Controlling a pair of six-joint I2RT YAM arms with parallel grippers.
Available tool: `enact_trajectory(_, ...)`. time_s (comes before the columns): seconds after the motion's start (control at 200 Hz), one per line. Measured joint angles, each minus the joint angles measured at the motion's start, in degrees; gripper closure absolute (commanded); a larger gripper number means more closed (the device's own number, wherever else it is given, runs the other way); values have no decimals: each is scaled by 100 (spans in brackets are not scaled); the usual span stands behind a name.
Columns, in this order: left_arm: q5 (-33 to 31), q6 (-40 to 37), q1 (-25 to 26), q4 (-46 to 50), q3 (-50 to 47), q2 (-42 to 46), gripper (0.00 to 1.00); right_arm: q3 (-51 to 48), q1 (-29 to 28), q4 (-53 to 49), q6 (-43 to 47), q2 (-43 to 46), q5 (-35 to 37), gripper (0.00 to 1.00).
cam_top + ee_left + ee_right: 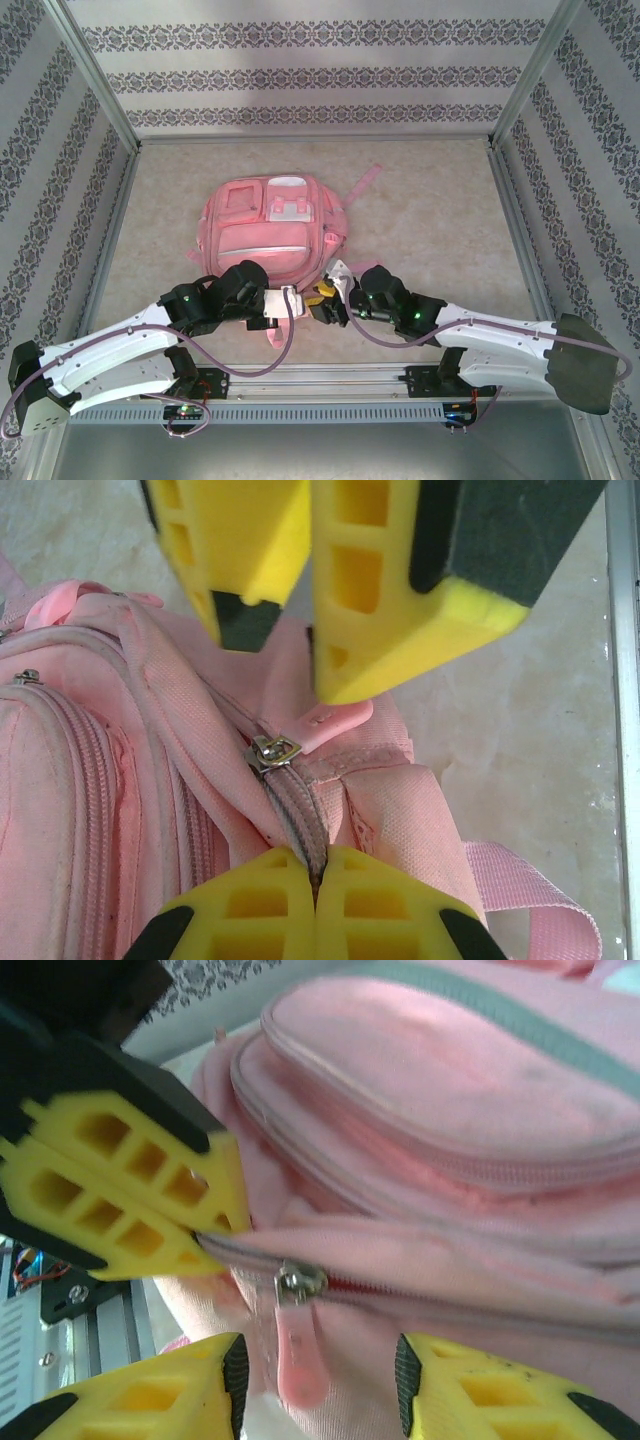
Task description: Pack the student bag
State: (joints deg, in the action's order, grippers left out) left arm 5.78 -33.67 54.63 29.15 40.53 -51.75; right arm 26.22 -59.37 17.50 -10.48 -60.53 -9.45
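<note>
The student bag [265, 225] lies flat mid-table, a pink backpack with its white-trimmed pockets facing up. Both grippers meet at its near edge. My left gripper [316, 865] is shut on the zipper seam just below the metal slider [272, 750]; its yellow fingers [130, 1190] also show in the right wrist view. My right gripper [320, 1380] is open, one finger on each side of the pink pull tab [298, 1360] hanging from the slider [300, 1283]. From the left wrist, the right gripper [295, 660] hovers over the tab [335, 720].
A pink strap [530, 880] trails off the bag's near corner, and another [365, 180] lies at the far right. The metal rail [320, 380] carrying the arm bases runs along the near edge. Patterned walls and aluminium posts [100, 75] enclose the beige tabletop [440, 220].
</note>
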Motion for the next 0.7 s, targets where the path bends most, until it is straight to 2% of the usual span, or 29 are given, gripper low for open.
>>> enact_trajectory(0.7, 22, 79, 0, -2, 0, -2, 100, 122, -278, 125, 216, -608, 323, 59)
